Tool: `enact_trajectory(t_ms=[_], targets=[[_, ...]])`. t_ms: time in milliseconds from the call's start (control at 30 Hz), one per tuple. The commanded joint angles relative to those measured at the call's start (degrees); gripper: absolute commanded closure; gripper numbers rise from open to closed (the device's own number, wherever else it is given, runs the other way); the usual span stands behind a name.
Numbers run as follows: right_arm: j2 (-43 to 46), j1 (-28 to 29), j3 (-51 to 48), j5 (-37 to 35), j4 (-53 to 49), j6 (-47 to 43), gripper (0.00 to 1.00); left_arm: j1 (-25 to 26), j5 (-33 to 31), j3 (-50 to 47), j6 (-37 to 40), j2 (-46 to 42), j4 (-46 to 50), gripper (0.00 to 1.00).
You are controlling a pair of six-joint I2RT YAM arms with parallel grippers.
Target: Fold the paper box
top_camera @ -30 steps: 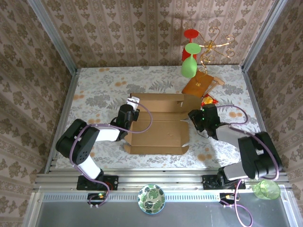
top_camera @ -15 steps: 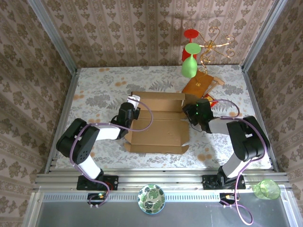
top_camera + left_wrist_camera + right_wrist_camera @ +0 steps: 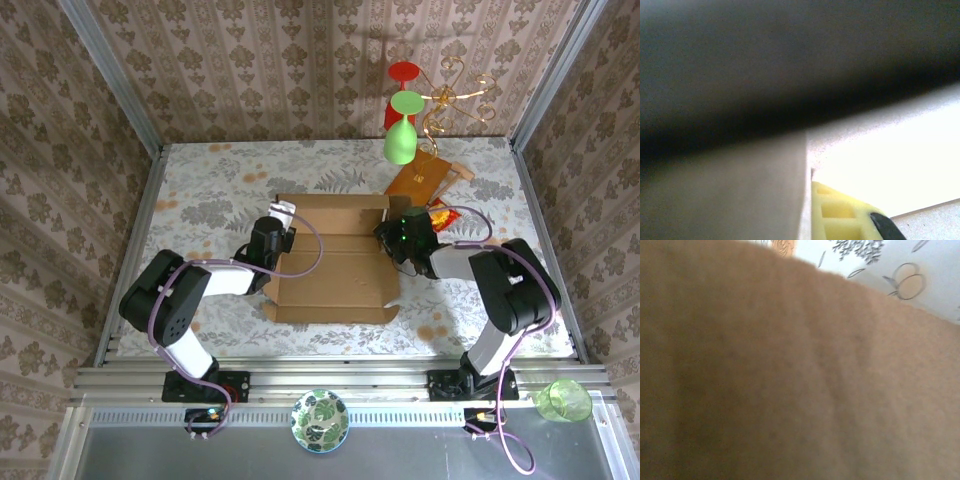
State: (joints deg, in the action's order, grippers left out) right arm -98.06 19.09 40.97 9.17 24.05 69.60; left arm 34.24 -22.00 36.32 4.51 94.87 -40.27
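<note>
Floral table (image 3: pixel 200 180): R gripper (image 3: pixel 388 237) has moved in onto paper box (image 3: pixel 335 275).

I could read no text, label, brand or number anywhere in these views. The small orange-brown flat cardboard piece (image 3: pixel 420 180) at the far right carried a gold mark, but it was too small for me to make out as letters or a sign.

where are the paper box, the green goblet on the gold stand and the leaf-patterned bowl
paper box (image 3: pixel 335 280): top external view, bare middle panel
green goblet (image 3: pixel 399 145): top external view, its rounded cup
leaf-patterned bowl (image 3: pixel 319 421): top external view, patterned inside
</note>
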Motion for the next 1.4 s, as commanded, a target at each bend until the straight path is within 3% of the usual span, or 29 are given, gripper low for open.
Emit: enact_trajectory(t_ms=[0,133,300,367,500,633,733,867,1067,1200,1367], targets=[[-1.35,1.81,1.79,-0.52,-2.20,-0.04,0.70,0.39,1.15,0.28,0.58,0.18,1.42,1.00],[3.72,1.66,1.13,-1.41,-5.56,-1.72,0.69,-0.45,2.14,0.16,-0.29,-0.33,1.97,1.00],[17.51,0.35,-0.16,1.24,-12.60,-9.13,0.63,-2.62,4.99,0.25,0.53,-1.24,2.88,1.00],[24.52,-1.26,-1.41,4.13,-15.02,-12.41,0.57,-3.98,6.95,-0.03,1.16,-1.37,2.14,1.00],[35.85,-5.71,-1.96,5.09,-25.79,-19.29,0.56,-7.37,12.52,-0.29,1.97,-1.62,0.89,1.00],[41.54,-12.37,-2.26,4.35,-32.01,-24.77,0.56,-10.76,18.54,0.23,1.11,-1.62,0.96,1.00],[39.37,-16.86,-3.77,5.47,-29.78,-28.69,0.56,-11.81,21.19,1.00,0.69,-1.26,1.65,1.00],[28.01,-17.63,-1.46,10.65,-25.70,-35.57,0.58,-13.02,23.83,1.96,0.06,-0.60,2.48,1.00],[17.05,-14.26,2.24,14.29,-20.52,-47.49,0.57,-14.09,25.16,3.46,-0.73,0.02,4.43,1.00],[15.81,-12.23,1.84,15.42,-18.61,-55.52,0.56,-14.11,25.29,4.52,-0.78,0.75,5.45,1.00],[14.95,-10.00,2.10,16.25,-17.33,-58.10,0.53,-14.11,25.59,5.51,-0.62,1.50,5.65,1.00]])
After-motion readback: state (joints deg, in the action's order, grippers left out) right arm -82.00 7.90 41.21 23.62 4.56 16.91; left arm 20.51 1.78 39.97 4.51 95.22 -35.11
